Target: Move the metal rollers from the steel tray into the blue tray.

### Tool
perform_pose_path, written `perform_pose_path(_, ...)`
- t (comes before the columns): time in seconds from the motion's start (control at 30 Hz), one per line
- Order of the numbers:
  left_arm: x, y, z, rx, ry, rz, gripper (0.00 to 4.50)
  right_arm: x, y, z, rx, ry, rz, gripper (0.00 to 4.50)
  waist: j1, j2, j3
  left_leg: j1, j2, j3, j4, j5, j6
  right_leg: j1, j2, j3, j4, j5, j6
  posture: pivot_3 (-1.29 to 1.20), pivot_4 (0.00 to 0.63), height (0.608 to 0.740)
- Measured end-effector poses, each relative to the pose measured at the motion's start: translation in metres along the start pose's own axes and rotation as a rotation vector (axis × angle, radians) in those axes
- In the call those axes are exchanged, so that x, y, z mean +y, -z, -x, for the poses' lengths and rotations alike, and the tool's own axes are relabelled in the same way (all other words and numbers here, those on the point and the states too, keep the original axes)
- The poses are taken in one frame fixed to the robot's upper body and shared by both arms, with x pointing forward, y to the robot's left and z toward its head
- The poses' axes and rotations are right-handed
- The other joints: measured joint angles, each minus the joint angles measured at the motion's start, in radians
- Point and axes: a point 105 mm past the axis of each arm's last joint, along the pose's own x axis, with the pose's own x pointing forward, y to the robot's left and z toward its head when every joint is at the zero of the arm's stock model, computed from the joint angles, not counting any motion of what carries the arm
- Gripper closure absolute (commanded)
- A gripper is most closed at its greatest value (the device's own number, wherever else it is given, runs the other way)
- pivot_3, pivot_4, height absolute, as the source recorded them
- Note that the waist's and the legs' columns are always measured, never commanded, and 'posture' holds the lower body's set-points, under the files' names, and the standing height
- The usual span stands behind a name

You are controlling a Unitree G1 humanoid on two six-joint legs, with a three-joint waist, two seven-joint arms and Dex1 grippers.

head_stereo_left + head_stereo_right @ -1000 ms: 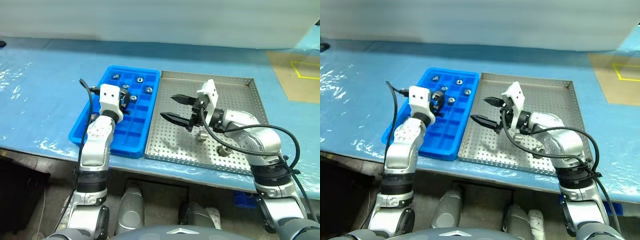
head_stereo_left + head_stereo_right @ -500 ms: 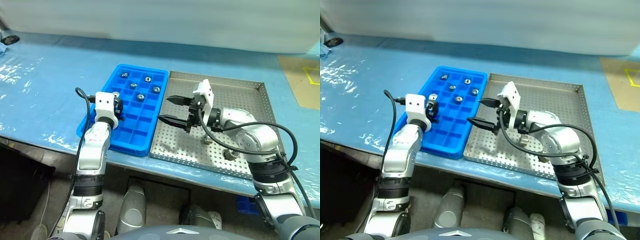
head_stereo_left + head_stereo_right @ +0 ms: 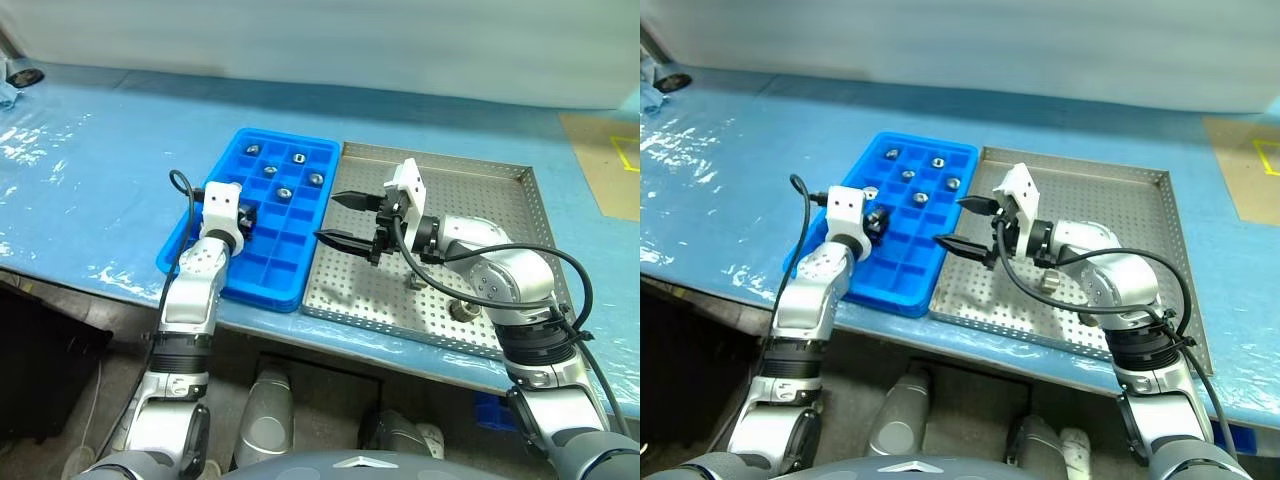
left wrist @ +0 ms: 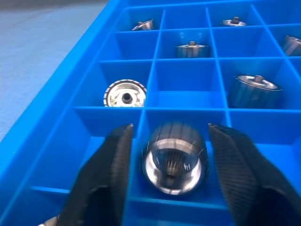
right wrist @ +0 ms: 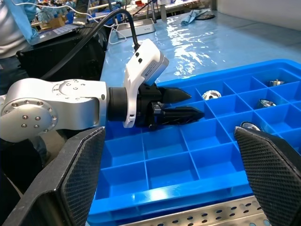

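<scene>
The blue tray [image 3: 262,268] lies left of the steel tray [image 3: 480,190] on the table. Several metal rollers [image 3: 284,193] sit in the blue tray's far compartments. Two more rollers [image 3: 413,283] rest on the steel tray's perforated floor, near its front. My left gripper [image 4: 169,127] is low over the blue tray's left side and open. A roller [image 4: 175,157] lies in the compartment between its fingers [image 4: 110,174], with a small gap on each side. My right gripper [image 3: 328,217] hangs open and empty above the steel tray's left part, pointing toward the blue tray.
Both trays sit near the front edge of a table covered in blue plastic film [image 3: 90,190]. A tan sheet with yellow tape [image 3: 610,150] lies at the far right. A wall [image 3: 320,40] stands behind the table.
My left gripper has sunk toward the blue tray and its fingers have spread off the roller, which now rests in a compartment. The right gripper has stayed put. The camera has shifted.
</scene>
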Motion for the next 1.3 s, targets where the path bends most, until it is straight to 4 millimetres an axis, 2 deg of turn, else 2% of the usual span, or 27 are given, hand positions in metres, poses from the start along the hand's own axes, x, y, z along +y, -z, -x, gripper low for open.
perform_pose_path(0.03, -0.001, -0.002, -0.001, 0.0, 0.002, 0.005, 0.57, 0.0, 0.0, 0.0, 0.001, 0.002, 0.0, 0.0, 0.003, 0.0, 0.0, 0.0, 0.0, 0.0, 0.0, 0.0, 0.0, 0.0, 0.0, 0.0, 0.0, 0.0, 0.0, 0.41, 0.15, 0.74)
perform_pose_path(0.13, -0.016, -0.014, -0.002, -0.023, 0.059, 0.054, 0.57, -0.001, 0.0, 0.001, 0.006, 0.01, -0.002, 0.0, 0.016, 0.0, 0.0, -0.001, -0.001, 0.0, 0.001, 0.0, 0.0, 0.0, 0.0, 0.0, 0.0, 0.0, 0.001, 0.41, 0.15, 0.74)
perform_pose_path(0.2, -0.031, -0.03, -0.003, -0.067, 0.12, 0.087, 0.57, -0.002, 0.0, 0.002, 0.01, 0.018, 0.001, 0.0, 0.022, 0.0, 0.0, -0.001, 0.0, 0.0, 0.001, 0.0, -0.001, 0.0, 0.0, 0.0, 0.0, 0.001, 0.001, 0.38, 0.15, 0.74)
perform_pose_path(0.33, -0.037, -0.082, -0.005, -0.21, 0.157, 0.11, 0.57, -0.009, 0.003, 0.014, 0.025, 0.069, -0.005, 0.0, 0.019, 0.0, 0.0, 0.0, 0.0, 0.0, 0.001, 0.002, -0.003, 0.0, 0.001, 0.001, 0.001, 0.001, 0.0, 0.33, 0.15, 0.74)
perform_pose_path(0.4, -0.047, -0.113, -0.005, -0.29, 0.243, 0.116, 0.57, -0.013, 0.007, 0.027, 0.042, 0.118, -0.021, 0.0, 0.02, 0.0, 0.0, 0.0, 0.0, 0.0, 0.001, 0.002, -0.003, 0.0, 0.001, 0.001, 0.0, 0.001, 0.0, 0.31, 0.15, 0.74)
perform_pose_path(0.47, -0.058, -0.131, -0.003, -0.345, 0.338, 0.085, 0.57, -0.017, 0.01, 0.037, 0.058, 0.156, -0.035, 0.0, 0.017, 0.0, 0.0, 0.001, -0.001, 0.0, 0.0, 0.002, -0.003, 0.0, 0.001, 0.002, 0.0, 0.001, 0.001, 0.28, 0.15, 0.74)
perform_pose_path(0.5, -0.064, -0.135, -0.002, -0.358, 0.386, 0.069, 0.57, -0.018, 0.011, 0.042, 0.066, 0.174, -0.042, 0.0, 0.016, 0.0, 0.0, 0.001, -0.001, 0.0, 0.0, 0.002, -0.002, 0.0, 0.001, 0.003, 0.0, 0.001, 0.001, 0.26, 0.15, 0.74)
perform_pose_path(0.7, -0.118, -0.106, -0.003, -0.262, 0.725, 0.034, 0.57, -0.018, 0.011, 0.064, 0.059, 0.26, -0.073, 0.0, -0.012, 0.0, 0.0, 0.0, -0.001, 0.0, 0.0, 0.002, -0.002, -0.001, 0.001, 0.002, 0.001, 0.001, 0.001, 0.18, 0.15, 0.74)
perform_pose_path(0.83, -0.153, -0.113, 0.001, -0.246, 0.914, 0.064, 0.57, -0.016, 0.009, 0.072, 0.046, 0.299, -0.088, 0.0, -0.031, 0.0, 0.0, 0.001, -0.001, 0.0, 0.0, 0.002, -0.003, -0.001, 0.001, 0.003, 0.001, 0.001, 0.001, 0.14, 0.15, 0.74)
perform_pose_path(0.9, -0.168, -0.122, 0.0, -0.254, 1.003, -0.004, 0.57, -0.013, 0.01, 0.078, 0.048, 0.33, -0.1, 0.0, -0.039, 0.0, 0.0, 0.001, -0.001, 0.001, 0.0, 0.002, -0.003, -0.001, 0.001, 0.003, 0.001, 0.001, 0.001, 0.12, 0.15, 0.74)
perform_pose_path(0.97, -0.179, -0.126, -0.004, -0.256, 1.051, -0.092, 0.57, -0.012, 0.016, 0.084, 0.07, 0.356, -0.12, 0.0, -0.047, 0.0, 0.0, 0.002, -0.001, 0.001, 0.0, 0.002, -0.003, 0.0, 0.001, 0.004, 0.001, 0.001, 0.001, 0.11, 0.15, 0.74)
perform_pose_path(1.03, -0.185, -0.12, -0.009, -0.23, 1.082, -0.162, 0.57, -0.012, 0.02, 0.086, 0.08, 0.372, -0.144, 0.0, -0.062, 0.0, 0.0, 0.002, -0.002, 0.001, 0.0, 0.002, -0.003, 0.0, 0.001, 0.004, 0.0, 0.002, 0.002, 0.08, 0.15, 0.74)
perform_pose_path(1.2, -0.198, -0.082, -0.019, -0.079, 1.135, -0.244, 0.57, -0.009, 0.018, 0.089, 0.069, 0.408, -0.154, 0.0, -0.098, 0.0, 0.0, 0.001, -0.003, 0.001, -0.001, 0.002, -0.003, 0.0, 0.001, 0.004, 0.0, 0.002, 0.003, 0.05, 0.15, 0.74)
perform_pose_path(1.3, -0.207, -0.073, -0.02, -0.037, 1.155, -0.276, 0.57, -0.008, 0.022, 0.092, 0.075, 0.434, -0.17, 0.0, -0.109, 0.0, 0.0, 0.001, -0.003, 0.001, -0.001, 0.002, -0.003, 0.0, 0.0, 0.003, 0.0, 0.002, 0.003, 0.03, 0.15, 0.74)
